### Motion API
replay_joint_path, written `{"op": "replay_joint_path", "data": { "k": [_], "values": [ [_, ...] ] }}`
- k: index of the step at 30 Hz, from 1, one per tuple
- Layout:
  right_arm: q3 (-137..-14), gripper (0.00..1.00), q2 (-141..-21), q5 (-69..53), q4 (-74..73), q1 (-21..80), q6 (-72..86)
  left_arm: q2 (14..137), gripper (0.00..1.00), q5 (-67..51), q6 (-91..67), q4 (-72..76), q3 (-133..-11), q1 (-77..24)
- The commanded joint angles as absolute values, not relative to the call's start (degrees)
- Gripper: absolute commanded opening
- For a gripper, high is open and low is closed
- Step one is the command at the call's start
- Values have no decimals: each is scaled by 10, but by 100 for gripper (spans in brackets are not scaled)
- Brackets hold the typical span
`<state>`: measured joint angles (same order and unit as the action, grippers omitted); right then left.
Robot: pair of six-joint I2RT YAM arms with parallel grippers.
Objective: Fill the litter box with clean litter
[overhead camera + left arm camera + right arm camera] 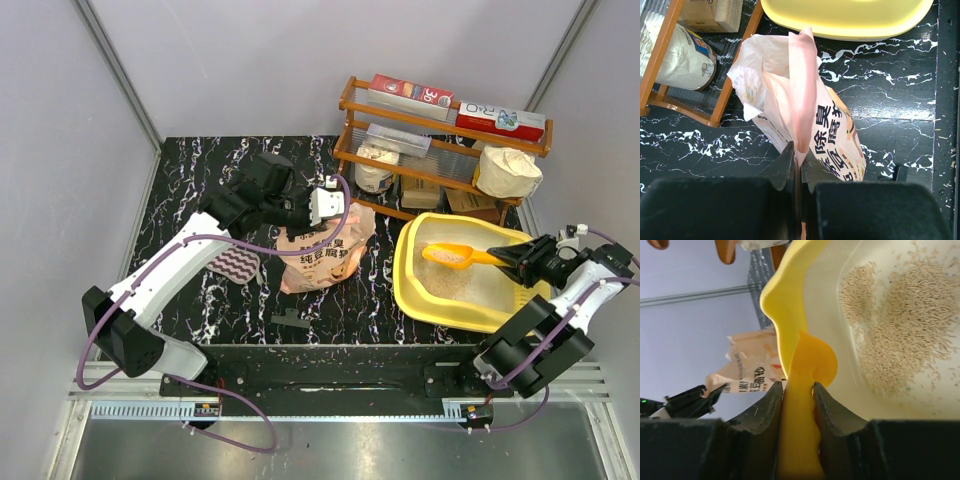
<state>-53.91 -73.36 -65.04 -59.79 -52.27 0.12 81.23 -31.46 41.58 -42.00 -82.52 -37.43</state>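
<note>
A: The left gripper is pinched tight on the thin top flap of the peach-orange plastic litter bag. If that flap slides out, the bag could slump onto the black marbled table and spill.

B: The right gripper clamps the handle of the small orange plastic scoop, which sits loaded over the large yellow plastic litter box.

A: A tilt near the rim would scatter pale beige granules outside. The box floor is only thinly covered.

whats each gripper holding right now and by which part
Left gripper pinches the peach-orange litter bag by its top edge; right gripper clamps the yellow-orange plastic scoop by its handle.
</note>
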Motion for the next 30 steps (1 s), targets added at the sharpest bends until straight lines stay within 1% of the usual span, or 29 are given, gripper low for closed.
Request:
{"op": "replay_joint_path", "data": {
  "k": [1, 6, 14, 17, 24, 30],
  "values": [
    [-576, 0, -676, -605, -606, -526, -21, 795, 0, -374, 429, -298, -845, -381],
    [-613, 0, -649, -544, -601, -526, -4, 795, 1, -379, 430, -294, -835, -381],
    [-671, 0, -656, -480, -599, -526, 14, 793, 2, -387, 429, -281, -821, -382],
    [-697, 0, -662, -444, -600, -526, 3, 785, 2, -384, 430, -272, -810, -381],
    [-761, 0, -681, -403, -632, -526, -32, 764, 3, -388, 415, -237, -766, -382],
    [-814, 0, -692, -339, -688, -526, -79, 749, 3, -402, 403, -208, -744, -382]
  ]
}}
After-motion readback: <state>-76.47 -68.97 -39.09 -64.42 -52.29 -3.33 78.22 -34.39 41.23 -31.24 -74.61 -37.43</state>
